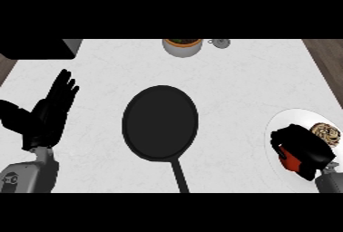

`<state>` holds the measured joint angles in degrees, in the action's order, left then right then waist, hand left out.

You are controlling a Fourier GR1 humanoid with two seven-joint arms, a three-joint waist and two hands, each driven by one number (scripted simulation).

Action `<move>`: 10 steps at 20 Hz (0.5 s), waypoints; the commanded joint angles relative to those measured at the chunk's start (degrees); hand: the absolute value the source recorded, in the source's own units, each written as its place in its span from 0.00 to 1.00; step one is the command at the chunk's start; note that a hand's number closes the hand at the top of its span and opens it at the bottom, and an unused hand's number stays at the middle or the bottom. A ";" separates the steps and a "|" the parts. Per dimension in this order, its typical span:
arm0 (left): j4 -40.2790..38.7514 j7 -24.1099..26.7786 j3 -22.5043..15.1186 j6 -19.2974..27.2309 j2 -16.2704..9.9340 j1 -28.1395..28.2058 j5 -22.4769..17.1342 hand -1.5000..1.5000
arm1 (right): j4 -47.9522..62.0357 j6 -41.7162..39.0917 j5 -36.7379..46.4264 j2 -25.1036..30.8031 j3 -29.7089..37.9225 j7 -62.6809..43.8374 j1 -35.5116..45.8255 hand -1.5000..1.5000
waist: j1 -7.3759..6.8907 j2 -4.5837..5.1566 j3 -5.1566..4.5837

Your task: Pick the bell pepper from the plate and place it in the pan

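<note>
**Red pepper under my right hand, on the plate at lower right**

Red shows through only in a small patch beneath my right hand (pixel 305 152), low at the right edge of the frame. That patch is the bell pepper (pixel 288 164), and it sits on the white plate (pixel 276 124) — my fingers are curled over and round it, hiding most of it. Beside my hand, toward the upper right part of the plate, lies a tan, round, patterned item (pixel 327 132); I cannot tell what it is. It is just beside the back of my hand.

At the middle of the frame lies the black pan (pixel 159 122), its handle running down toward the lower edge. Nothing lies inside it; its dark base is bare. Pan and plate are well apart, with bare white counter (pixel 234 81) between them.

My left hand (pixel 50 111) shows at the left of the frame, fingers straight and pointing up — open, holding nothing, apart from the pan.

Along the upper edge, right of centre, stands a white bowl-like pot (pixel 182 46) with something brown and green in it. Just beside it to the right is a small grey object (pixel 219 43), too small to make out. A dark slab (pixel 36 48) fills the upper left corner.
</note>
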<state>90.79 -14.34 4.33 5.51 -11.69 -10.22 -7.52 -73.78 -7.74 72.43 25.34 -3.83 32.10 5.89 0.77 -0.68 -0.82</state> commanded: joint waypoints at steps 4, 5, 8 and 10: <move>-0.92 0.11 -0.75 -0.64 0.08 0.93 0.35 0.50 | -9.40 -0.12 5.01 -23.55 -11.99 -16.84 0.23 1.00 | -1.34 -0.82 0.29; -0.82 0.15 -0.55 -0.51 0.10 0.40 0.22 0.50 | -11.07 0.74 6.07 -24.62 -13.56 -20.13 1.22 1.00 | -1.56 -0.87 0.40; -1.07 0.14 -1.24 -0.78 0.68 0.69 0.16 0.50 | -16.67 2.62 8.14 -24.98 -19.60 -28.66 3.20 1.00 | -1.60 -1.54 0.38; -1.40 -0.03 -1.25 -0.76 0.72 0.10 0.12 0.50 | -20.30 4.21 8.64 -25.11 -23.79 -34.71 4.78 1.00 | -1.65 -1.51 0.49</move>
<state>89.92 -14.42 3.37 4.90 -11.16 -9.96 -7.47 -88.40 -5.57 79.62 3.47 -20.80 7.22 8.85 -0.65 -1.96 -0.66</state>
